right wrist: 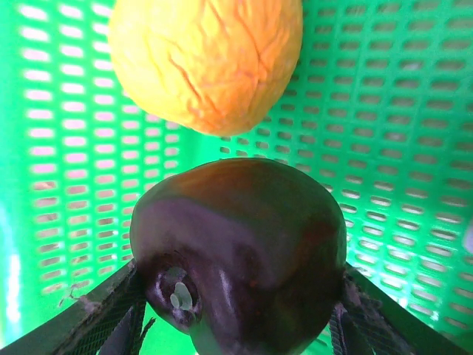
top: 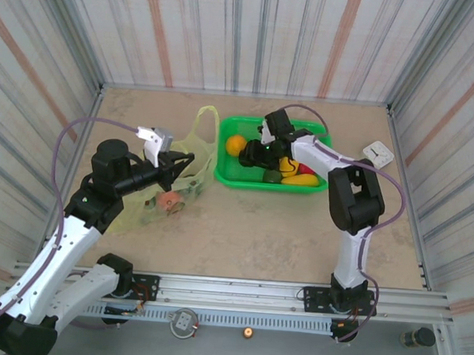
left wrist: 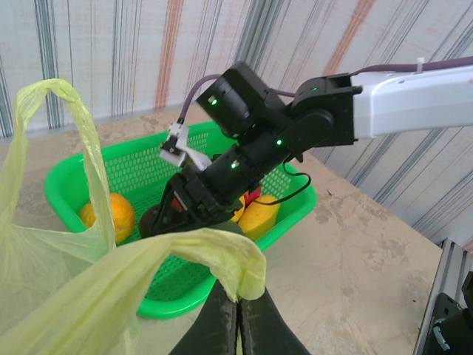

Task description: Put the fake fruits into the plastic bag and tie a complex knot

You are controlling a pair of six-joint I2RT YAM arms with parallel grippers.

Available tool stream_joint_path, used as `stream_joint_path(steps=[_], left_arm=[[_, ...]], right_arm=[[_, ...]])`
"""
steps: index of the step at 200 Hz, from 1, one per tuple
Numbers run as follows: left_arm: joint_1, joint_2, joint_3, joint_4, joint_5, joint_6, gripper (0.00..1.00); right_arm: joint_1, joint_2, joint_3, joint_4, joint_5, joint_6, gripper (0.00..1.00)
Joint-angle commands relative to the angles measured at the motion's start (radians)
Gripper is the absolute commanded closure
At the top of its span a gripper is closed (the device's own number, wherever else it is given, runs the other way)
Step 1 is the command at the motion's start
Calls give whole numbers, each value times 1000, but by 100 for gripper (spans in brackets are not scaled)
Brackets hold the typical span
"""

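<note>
Nearest the arm bases, the left gripper (left wrist: 238,299) is clamped tight on a bunched fold of the plastic bag (left wrist: 66,296) at its mouth and holds that edge up off the table (top: 241,228). The rest of the bag sags to the table beneath it. One loop handle (left wrist: 74,111) stands free beside the pinched part. From above, at least one pinkish-orange fruit (top: 167,200) shows through the thin film, so the filling has begun. How many others lie under the folds I cannot tell. Just beyond the bag sits the green basket (top: 302,187), with most of the visible fake fruits in it: an orange one (top: 236,144) at its left end and a dark green one (top: 270,176), yellow ones (top: 299,180) and a red one (top: 304,168) crowded toward the right end. The right gripper (top: 252,152) reaches down into the basket. In its wrist view a dark brown fruit (right wrist: 236,251) sits between its two fingers (right wrist: 122,303), with a pad against each side, so it looks gripped. Whether it is lifted off the basket floor is not clear. By my reading the task is in its early part. This fruit has yet to be carried across to the held-open mouth, the several fruits in the basket follow, and the handles are untied, so the knot is not yet begun.
</note>
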Motion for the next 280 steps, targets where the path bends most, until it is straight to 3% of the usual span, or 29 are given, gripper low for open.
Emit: stream_joint_path(steps=[1,33,61,106,149,191,243,268,280], left_arm=[[-7,4,-1,7,9,19,100],[-7,-8,1,9,2,-10,100],[-5,-19,25,-19,-14,-83,100],[10,-88,-27,12,10,-254,100],[20,-144,-27,21,19,-264,100],[58,-189,-130,108,9,-413,100],[56,-211,-108,-30,-171,-467,100],[43,-195,-72,-177,-320,-515,100],[40,-192,-65,-196,-333,-515,100]], right_arm=[[-5,-100,-20,8,-20,-11,53],[-5,-204,-51,54,-47,-14,53],[21,-288,-91,182,-151,35,54],[161,-347,-93,302,-161,6,54],[269,-234,8,309,-162,0,54],[345,-74,112,285,-155,-7,53],[380,-6,102,273,-134,-25,51],[390,2,124,193,-54,-65,32],[389,-7,122,183,-37,-69,29]])
